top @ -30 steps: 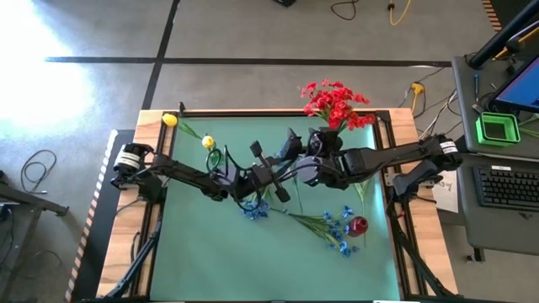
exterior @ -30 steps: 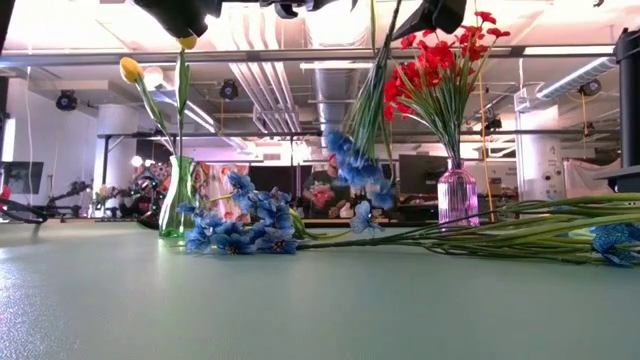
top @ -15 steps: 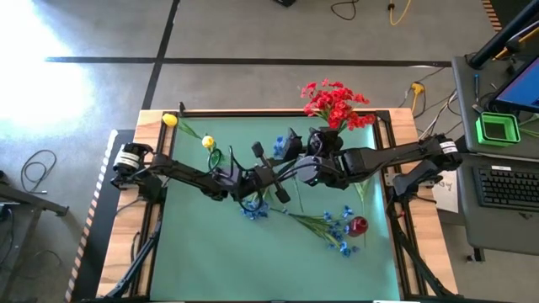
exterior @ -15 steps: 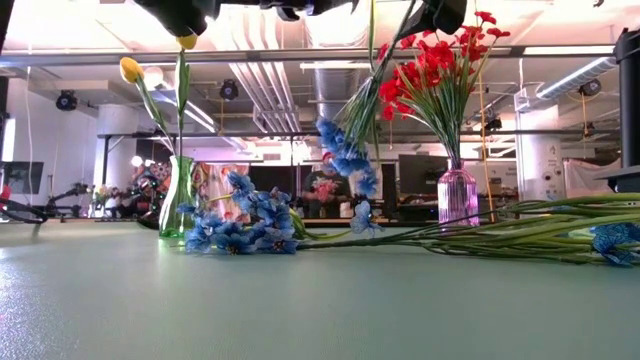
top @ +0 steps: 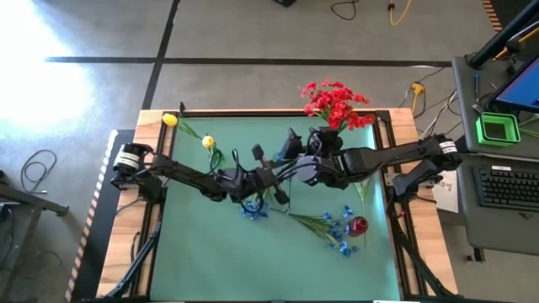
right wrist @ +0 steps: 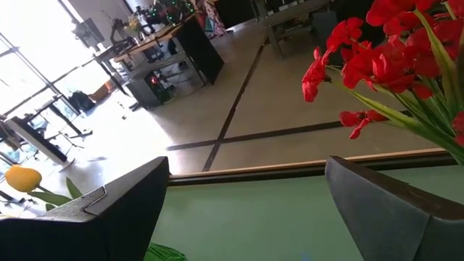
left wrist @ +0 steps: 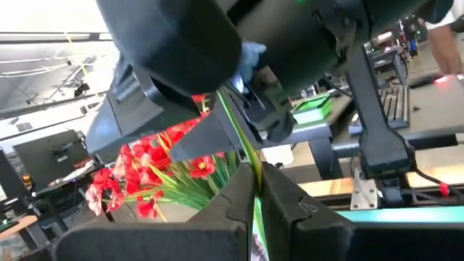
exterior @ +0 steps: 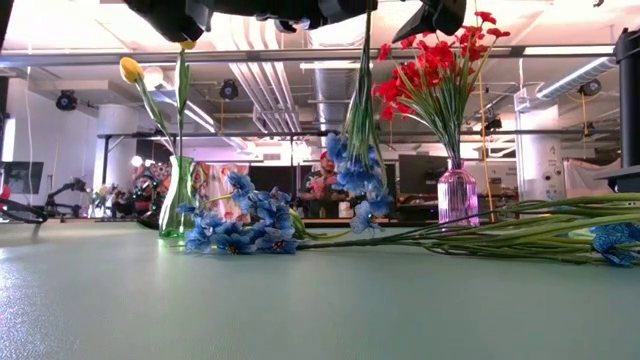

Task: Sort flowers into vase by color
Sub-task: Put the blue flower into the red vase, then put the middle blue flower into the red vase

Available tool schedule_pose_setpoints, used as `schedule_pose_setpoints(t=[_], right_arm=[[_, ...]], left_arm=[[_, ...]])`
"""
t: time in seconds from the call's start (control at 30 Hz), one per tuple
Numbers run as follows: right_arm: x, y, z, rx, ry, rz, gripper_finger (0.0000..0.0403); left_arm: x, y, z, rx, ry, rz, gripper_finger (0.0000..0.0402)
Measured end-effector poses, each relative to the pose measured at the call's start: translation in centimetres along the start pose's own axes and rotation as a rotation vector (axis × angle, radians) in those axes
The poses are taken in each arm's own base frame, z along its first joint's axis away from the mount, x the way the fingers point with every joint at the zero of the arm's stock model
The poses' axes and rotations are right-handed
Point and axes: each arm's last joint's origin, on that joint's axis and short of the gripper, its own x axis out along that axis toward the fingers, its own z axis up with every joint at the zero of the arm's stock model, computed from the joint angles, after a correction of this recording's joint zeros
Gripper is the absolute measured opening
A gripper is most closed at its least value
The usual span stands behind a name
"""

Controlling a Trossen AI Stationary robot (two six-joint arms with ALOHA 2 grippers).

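Observation:
My left gripper point(left wrist: 255, 190) is shut on the green stem of a blue flower point(exterior: 355, 178), high above the table's middle point(top: 276, 178). The flower hangs head down between the green vase point(exterior: 178, 195) with yellow tulips point(top: 208, 142) and the pink vase point(exterior: 458, 195) with red flowers point(top: 335, 103). My right gripper point(right wrist: 246, 196) stands open with nothing between its fingers, close beside the left one point(top: 289, 148). More blue flowers point(top: 255, 210) lie flat on the mat. My left gripper pinches the blue flower's thin green stem point(left wrist: 249, 161) between its two fingers, which lie across it. The stem runs on past the fingertips. The bloom end point(exterior: 360, 195) hangs almost straight down below the gripper, clear of the table.
A second bunch of blue flowers point(top: 341, 229) with long stems lies at the right, next to a round red thing point(top: 359, 225). The nearest quarter of the green mat point(top: 219, 261) is bare. A desk with a keyboard point(top: 505, 185) stands beyond the table's right edge.
The held blue flower has swung: its stem slanted a second ago and now hangs nearly straight down, with the bloom a little lower. My left gripper has tipped slightly. My right gripper has kept still and open.

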Motion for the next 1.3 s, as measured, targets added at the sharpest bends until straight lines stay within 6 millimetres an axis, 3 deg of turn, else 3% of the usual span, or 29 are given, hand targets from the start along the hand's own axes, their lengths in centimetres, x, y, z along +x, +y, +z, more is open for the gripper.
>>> schedule_pose_setpoints(t=[0.13,0.27,0.4,0.83,1.03,1.17,1.3], right_arm=[[0.0,0.0,0.0,0.000,0.000,0.000,0.0364],[-0.1,0.1,0.2,0.020,-0.010,0.003,0.0364],[-0.1,0.0,0.2,-0.002,-0.008,0.002,0.0364],[-0.1,0.0,0.4,-0.104,-0.003,0.004,0.0364],[-0.8,-0.4,2.1,-0.125,-0.012,0.019,0.0364],[-1.4,-0.8,3.4,-0.122,-0.017,0.033,0.0364],[-2.0,-1.2,4.6,-0.125,-0.019,0.050,0.0364]], left_arm=[[-0.3,-0.9,-0.2,0.002,-0.014,-0.058,0.0000],[-1.0,-2.8,-1.2,0.116,0.015,-0.140,0.0000],[-1.7,-3.8,-0.6,0.186,-0.032,-0.148,0.0000],[-1.9,-3.6,-0.1,0.201,-0.023,-0.090,0.0000],[-1.9,-3.2,-0.6,0.240,0.101,0.032,0.0002],[-2.0,-3.0,-0.4,0.191,0.124,0.023,0.0033],[-2.3,-2.2,0.1,0.134,0.180,0.009,0.0093]])
